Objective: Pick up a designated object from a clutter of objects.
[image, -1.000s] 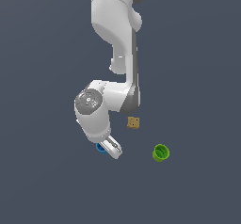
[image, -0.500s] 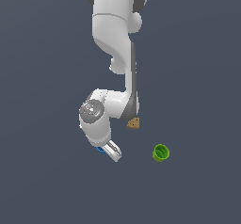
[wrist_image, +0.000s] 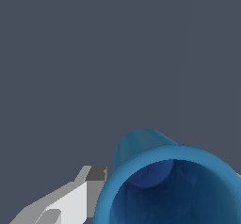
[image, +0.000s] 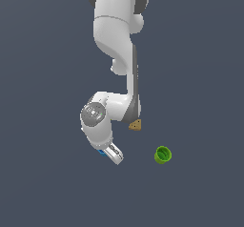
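The gripper (image: 110, 153) was low over the grey floor with the blue cup (wrist_image: 169, 180) right at its fingers (wrist_image: 75, 202); whether the jaws clamped the cup or stood apart could not be told. In the exterior view only a sliver of blue showed under the wrist. The green cup (image: 163, 155) lay well apart toward the exterior view's right, and the tan cube (image: 136, 125) sat partly hidden behind the arm.

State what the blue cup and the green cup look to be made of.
Blue cup: seemingly smooth plastic, a thin even wall, uniform colour with a darker blue inside, soft sheen.
Green cup: likely the same kind of plastic, flat bright green; too small to judge its finish.
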Robot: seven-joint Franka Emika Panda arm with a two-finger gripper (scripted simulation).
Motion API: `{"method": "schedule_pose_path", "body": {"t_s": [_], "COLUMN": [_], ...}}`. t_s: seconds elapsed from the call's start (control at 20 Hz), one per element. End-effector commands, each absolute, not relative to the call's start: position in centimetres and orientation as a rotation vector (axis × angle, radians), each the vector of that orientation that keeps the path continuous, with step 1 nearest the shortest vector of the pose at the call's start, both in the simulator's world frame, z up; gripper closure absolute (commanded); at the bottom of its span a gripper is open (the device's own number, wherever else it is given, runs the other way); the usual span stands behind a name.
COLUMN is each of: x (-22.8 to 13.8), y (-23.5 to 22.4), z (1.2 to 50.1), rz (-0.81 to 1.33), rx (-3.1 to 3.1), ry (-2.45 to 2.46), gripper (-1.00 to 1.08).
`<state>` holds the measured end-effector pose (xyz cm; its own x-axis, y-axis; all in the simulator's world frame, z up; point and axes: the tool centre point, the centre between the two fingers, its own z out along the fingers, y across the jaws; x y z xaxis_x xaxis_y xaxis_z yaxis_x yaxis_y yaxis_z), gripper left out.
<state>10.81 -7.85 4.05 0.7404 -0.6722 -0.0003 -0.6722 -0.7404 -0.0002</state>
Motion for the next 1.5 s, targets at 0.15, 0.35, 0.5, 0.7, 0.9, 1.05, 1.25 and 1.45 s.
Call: {"method": "schedule_pose_path", "body": {"t_s": [0.15, 0.35, 0.5, 0.7, 0.9, 1.05, 1.25, 1.45], "x": [10.8, 10.7, 10.6, 10.2, 9.7, 9.2, 8.4, 7.6], "y": [-7.9, -8.0, -8.2, -8.7, -9.5, -10.3, -11.5, -12.8], "z": [4.0, 4.5, 5.4, 7.4, 10.4, 13.3, 17.9, 22.7], "rz": [0.000, 0.000, 0.000, 0.000, 0.000, 0.000, 0.001, 0.001], "rx": [-2.930, -2.930, -2.930, -2.930, -2.929, -2.929, -2.928, -2.928], "ry": [1.133, 1.133, 1.133, 1.132, 1.133, 1.133, 1.133, 1.134], "gripper": [1.08, 1.08, 1.08, 1.08, 1.08, 1.08, 1.08, 1.08]}}
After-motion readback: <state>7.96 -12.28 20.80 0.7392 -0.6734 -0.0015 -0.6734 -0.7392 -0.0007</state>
